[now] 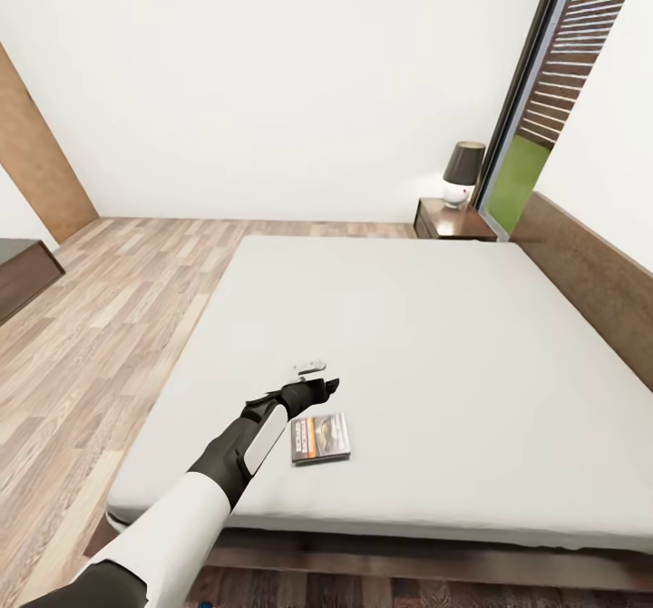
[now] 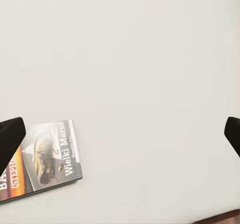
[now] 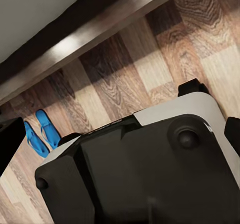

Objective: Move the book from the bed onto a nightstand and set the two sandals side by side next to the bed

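While the book lies unlifted near the bed's side edge, the left gripper hovers beside it, jaws apart, and both sandals already sit paired on the floor beside the bed frame.

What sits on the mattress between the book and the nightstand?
Nothing: in the head view, only bare grey mattress stretches from the book to the nightstand with its lamp.

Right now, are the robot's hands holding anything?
Left gripper: open, empty, above the bed beside the book.
Right gripper: fingers spread open, holding nothing.
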Motion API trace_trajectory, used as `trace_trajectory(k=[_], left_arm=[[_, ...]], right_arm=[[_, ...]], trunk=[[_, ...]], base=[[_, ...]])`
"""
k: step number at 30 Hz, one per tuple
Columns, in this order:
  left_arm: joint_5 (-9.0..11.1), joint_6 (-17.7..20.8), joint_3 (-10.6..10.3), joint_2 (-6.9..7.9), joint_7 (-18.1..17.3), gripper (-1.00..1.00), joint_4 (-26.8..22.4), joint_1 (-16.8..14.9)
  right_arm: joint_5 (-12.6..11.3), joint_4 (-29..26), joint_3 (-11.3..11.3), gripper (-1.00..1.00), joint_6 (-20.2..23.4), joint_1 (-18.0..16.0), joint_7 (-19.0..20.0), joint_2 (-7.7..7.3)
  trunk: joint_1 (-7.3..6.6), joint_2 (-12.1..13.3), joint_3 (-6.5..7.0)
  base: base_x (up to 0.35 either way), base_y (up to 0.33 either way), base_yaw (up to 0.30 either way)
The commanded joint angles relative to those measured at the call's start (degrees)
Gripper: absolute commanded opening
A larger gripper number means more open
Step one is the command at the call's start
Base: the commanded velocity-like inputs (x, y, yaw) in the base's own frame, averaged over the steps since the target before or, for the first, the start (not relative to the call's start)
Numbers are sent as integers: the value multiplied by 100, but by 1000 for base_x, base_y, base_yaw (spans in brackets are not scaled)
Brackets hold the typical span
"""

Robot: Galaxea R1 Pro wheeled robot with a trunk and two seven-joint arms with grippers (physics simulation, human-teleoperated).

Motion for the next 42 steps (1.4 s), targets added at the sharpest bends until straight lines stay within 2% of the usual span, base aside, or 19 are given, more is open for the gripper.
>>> trace_trajectory(k=[1,42], left_arm=[[25,24,-1,0,-1,100,-4,-4],[41,21,3,0,-1,100,-11,-6]], right_arm=[[-20,21,-27,100,13,-10,33,-3],[-15,19,-27,100,13,-10,27,-3]], trunk=[[3,-11,-19],[3,-11,-389]], base=[[0,0,0],[0,0,0]])
